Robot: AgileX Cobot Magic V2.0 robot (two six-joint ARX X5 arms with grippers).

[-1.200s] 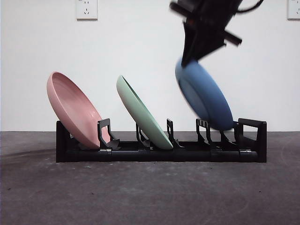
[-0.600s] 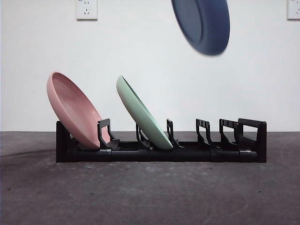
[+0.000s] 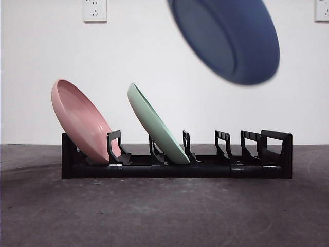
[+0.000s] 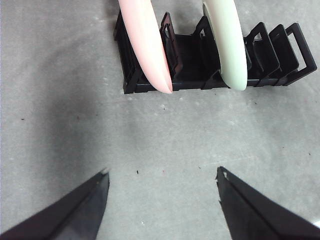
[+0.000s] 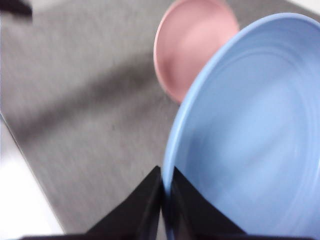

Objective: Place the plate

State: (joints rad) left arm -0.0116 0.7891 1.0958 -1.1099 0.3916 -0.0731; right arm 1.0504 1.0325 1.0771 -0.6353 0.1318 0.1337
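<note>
The blue plate (image 3: 226, 38) hangs tilted in the air at the top of the front view, well above the black rack (image 3: 177, 167). My right gripper (image 5: 165, 200) is shut on the blue plate's rim (image 5: 250, 130); the arm itself is out of the front view. A pink plate (image 3: 79, 121) leans in the rack's left slot and a green plate (image 3: 157, 126) in the middle slot. The rack's right slots (image 3: 241, 149) hold nothing. My left gripper (image 4: 162, 177) is open and empty above the table, in front of the rack (image 4: 190, 55).
The grey table (image 3: 164, 216) stretches in front of the rack. A white wall with two sockets (image 3: 95, 10) stands behind it. The pink plate (image 5: 192, 45) shows blurred in the right wrist view.
The blue plate has been lifted out of the rack's right slot, up and away from it, and now looks larger and nearer the camera. The pink and green plates have not moved.
</note>
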